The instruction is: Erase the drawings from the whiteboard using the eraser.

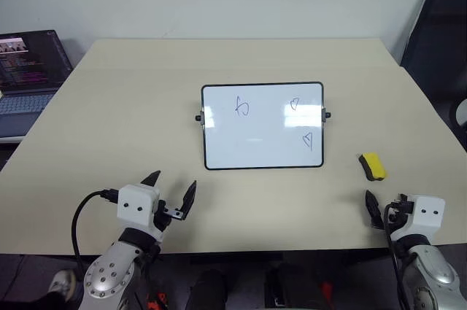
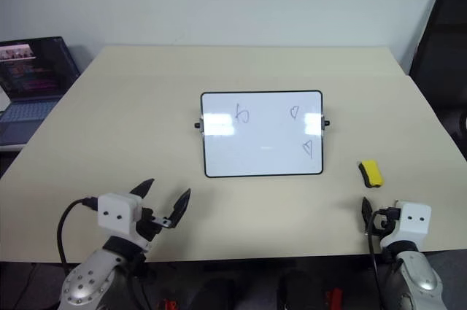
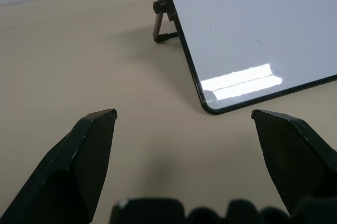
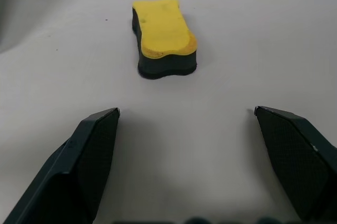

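The whiteboard [image 1: 263, 126] stands propped near the middle of the pale bench [image 1: 109, 120], tilted back on a small stand, with a black knob on each short side. The drawings [image 1: 242, 107] are three blue marks on it: a loopy squiggle toward the board's left half and two small heart-like shapes near its right edge, one above the other. All three are intact.

The eraser [image 1: 372, 166] lies flat on the bench off the whiteboard's lower right corner, apart from the frame, yellow side up over its dark base.

The left end effector [image 1: 172, 192] hovers at the bench's near edge, below the whiteboard's lower left corner, its two black fingers spread wide and empty. The right end effector [image 4: 187, 116] sits nearer than the eraser, pointed at it, fingers likewise wide apart and gripping nothing.

A laptop [image 1: 25, 76] rests far to the whiteboard's left.
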You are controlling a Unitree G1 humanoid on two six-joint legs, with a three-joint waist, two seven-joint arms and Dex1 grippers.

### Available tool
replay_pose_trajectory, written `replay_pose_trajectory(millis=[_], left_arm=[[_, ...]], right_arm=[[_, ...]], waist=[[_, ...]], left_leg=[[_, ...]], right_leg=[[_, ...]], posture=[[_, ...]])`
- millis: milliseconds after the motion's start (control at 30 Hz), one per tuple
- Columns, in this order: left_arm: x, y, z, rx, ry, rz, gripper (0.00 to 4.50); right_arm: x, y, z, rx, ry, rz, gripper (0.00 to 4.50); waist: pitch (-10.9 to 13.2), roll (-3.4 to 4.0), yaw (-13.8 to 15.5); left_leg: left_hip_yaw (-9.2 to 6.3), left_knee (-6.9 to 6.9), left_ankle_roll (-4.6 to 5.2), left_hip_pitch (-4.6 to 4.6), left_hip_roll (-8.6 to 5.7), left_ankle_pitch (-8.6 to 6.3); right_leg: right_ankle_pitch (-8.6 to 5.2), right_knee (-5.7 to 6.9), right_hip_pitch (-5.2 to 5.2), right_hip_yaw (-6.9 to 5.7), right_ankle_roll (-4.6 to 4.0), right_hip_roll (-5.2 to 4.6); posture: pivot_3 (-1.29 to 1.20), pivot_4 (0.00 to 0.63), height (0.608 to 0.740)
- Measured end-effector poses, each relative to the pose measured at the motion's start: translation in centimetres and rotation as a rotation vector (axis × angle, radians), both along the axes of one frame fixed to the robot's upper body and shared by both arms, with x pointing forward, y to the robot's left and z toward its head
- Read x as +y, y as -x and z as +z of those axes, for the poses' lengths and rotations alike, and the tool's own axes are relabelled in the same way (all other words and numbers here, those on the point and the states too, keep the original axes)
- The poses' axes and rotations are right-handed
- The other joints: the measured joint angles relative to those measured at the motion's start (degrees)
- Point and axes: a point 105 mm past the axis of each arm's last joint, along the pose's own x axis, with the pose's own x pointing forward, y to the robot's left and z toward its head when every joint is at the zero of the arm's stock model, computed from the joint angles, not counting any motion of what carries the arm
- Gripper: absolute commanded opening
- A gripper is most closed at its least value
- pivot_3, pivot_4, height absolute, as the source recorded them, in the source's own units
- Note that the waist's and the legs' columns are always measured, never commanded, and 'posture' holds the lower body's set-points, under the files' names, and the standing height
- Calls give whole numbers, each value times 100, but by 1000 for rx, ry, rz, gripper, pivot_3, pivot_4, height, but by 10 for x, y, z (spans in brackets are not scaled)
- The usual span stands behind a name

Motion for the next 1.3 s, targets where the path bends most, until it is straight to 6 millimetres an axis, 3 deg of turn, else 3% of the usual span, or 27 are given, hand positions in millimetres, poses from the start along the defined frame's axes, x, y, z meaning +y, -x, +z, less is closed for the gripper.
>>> replay_pose_trajectory(millis=[367,700,867,1100,1300], left_arm=[[4,3,-1,9,6,37,4500],[5,-6,5,-55,31,72,4500],[6,-8,4,-67,44,91,4500],[8,-10,1,-70,44,95,4500],[5,-28,21,-132,35,33,4500]], right_arm=[[3,-5,-4,-19,1,29,4456],[11,-26,3,-32,-4,44,4456],[11,-26,3,-23,0,32,4456],[12,-26,4,-11,16,40,4456],[11,-34,13,-23,31,32,4456]], waist=[[-37,-59,-2],[-37,-49,0],[-37,-50,5],[-36,-48,5],[-36,-48,7]], left_leg=[[2,2,0,2,5,0],[3,2,0,3,-1,1],[1,-5,-2,0,-4,-2],[-1,1,-1,2,-1,-1],[-2,2,-1,3,-3,-1]], right_leg=[[-4,-3,2,2,-6,-1],[-2,2,0,3,-5,3],[17,-2,-1,2,28,4],[-2,2,-1,1,-4,2],[-1,7,-1,-2,-3,13]], posture=[[0,150,740],[0,150,740],[0,150,740],[0,150,740],[0,150,740]])
